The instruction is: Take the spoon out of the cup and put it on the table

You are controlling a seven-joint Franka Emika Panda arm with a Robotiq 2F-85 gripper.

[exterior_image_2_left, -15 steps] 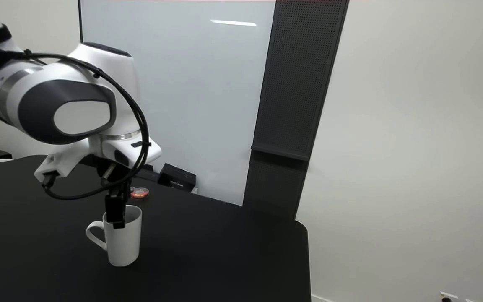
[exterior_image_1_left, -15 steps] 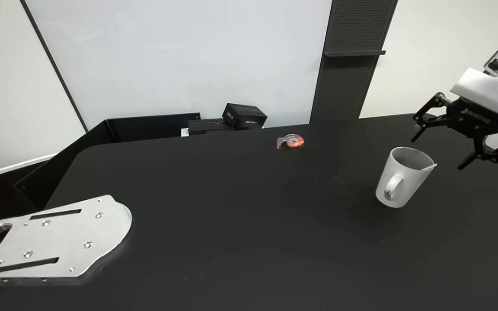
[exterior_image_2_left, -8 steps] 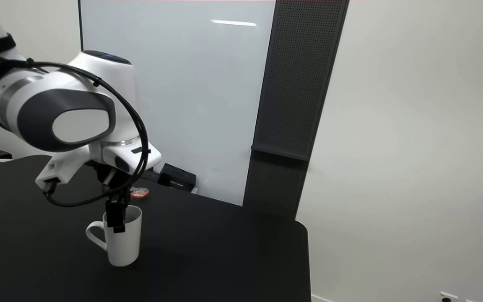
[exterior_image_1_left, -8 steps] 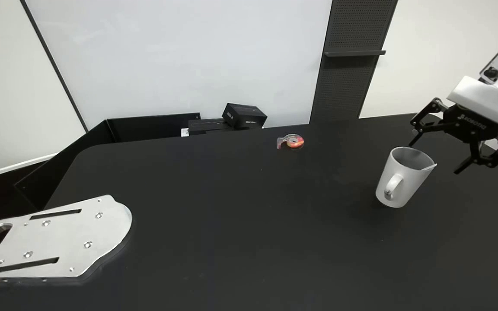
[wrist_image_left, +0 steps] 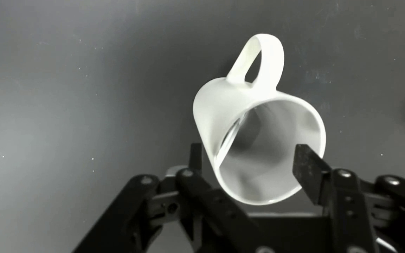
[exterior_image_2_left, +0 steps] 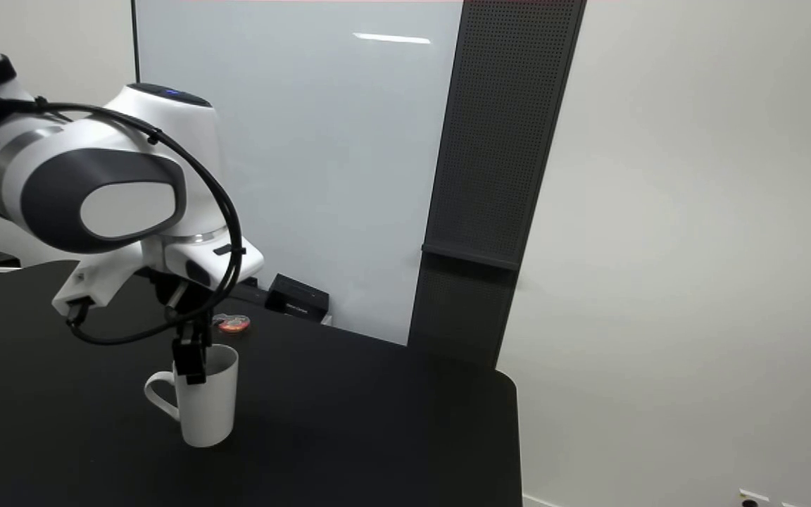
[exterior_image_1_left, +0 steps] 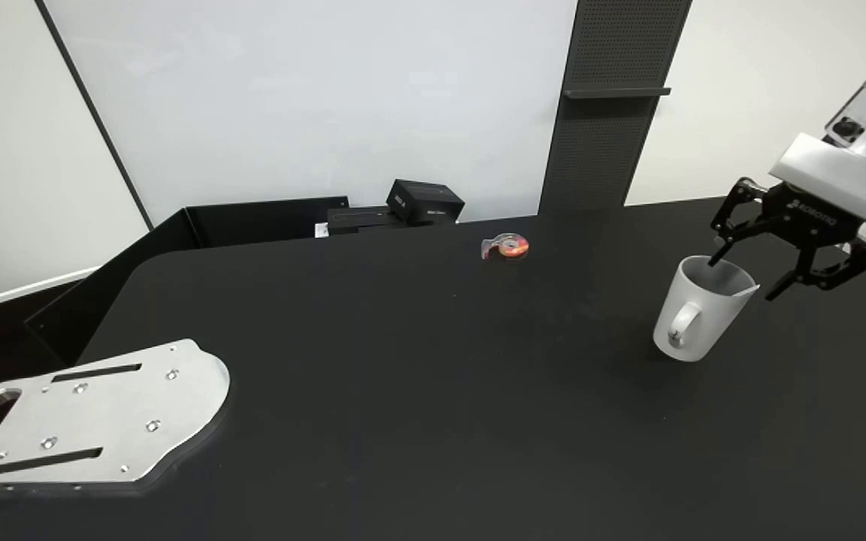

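Jaws of the black two-fingered gripper [wrist_image_left: 250,153]: closing, still partly open, posed at the mouth of a white mug [wrist_image_left: 220,105] with side handle and slightly flared rim. In the wrist view, one finger along the outer wall, its mate overlapping the opposite rim. Contact with the mug: cannot be told.

Large matte black table [exterior_image_1_left: 418,361], rounded at the corners. Far edge visible in both exterior views, well apart from the mug.

Tall dark-grey perforated panel [exterior_image_1_left: 602,120], upright beyond the table's far edge.

White jointed robot arm [exterior_image_2_left: 103,197], above the table, at picture left in an exterior view.

Flat silver-white slotted plate [exterior_image_1_left: 117,406], metal-looking, rounded at the end toward the mug. Crossing the side edge of the table; broad run of open black top between plate and mug.

Black rectangular box [exterior_image_1_left: 424,201], just beyond the far edge.

Mug: upright on the table, well in from the visible edges, with open room around its base.

Small clear tape dispenser [exterior_image_1_left: 512,246] with red-orange roll, near the far edge, well apart from the mug.

Slim white plastic-looking spoon [exterior_image_1_left: 747,291], inside the mug, leaning on the inner wall, one end just past the rim. In the wrist view, between the two fingers, nearer the one outside the wall.
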